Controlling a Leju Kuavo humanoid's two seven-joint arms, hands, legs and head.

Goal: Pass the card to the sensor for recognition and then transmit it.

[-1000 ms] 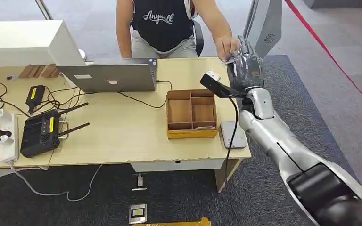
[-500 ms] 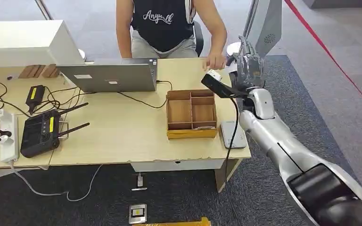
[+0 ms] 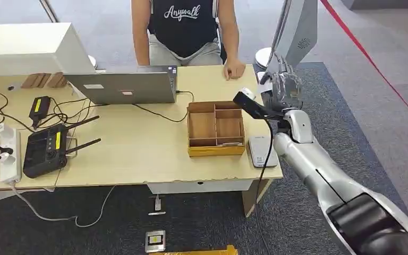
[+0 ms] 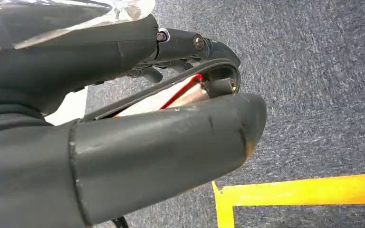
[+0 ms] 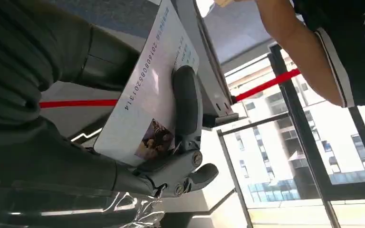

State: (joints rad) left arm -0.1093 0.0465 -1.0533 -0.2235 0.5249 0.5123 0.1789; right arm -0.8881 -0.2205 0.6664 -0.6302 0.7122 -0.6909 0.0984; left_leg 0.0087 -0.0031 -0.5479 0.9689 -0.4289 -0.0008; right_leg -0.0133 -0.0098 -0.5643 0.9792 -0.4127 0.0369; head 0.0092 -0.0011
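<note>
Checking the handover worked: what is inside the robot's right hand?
The right hand holds a white card with a printed number and small picture, a dark finger pressed over it. Its other face is hidden.

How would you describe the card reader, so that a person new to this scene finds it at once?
Look at the wooden desk and go to its front right corner. Beside the brown wooden tray with compartments lies the card reader, a flat light grey pad. It is the only grey pad there, and it lies just left of the robot's right arm.
</note>
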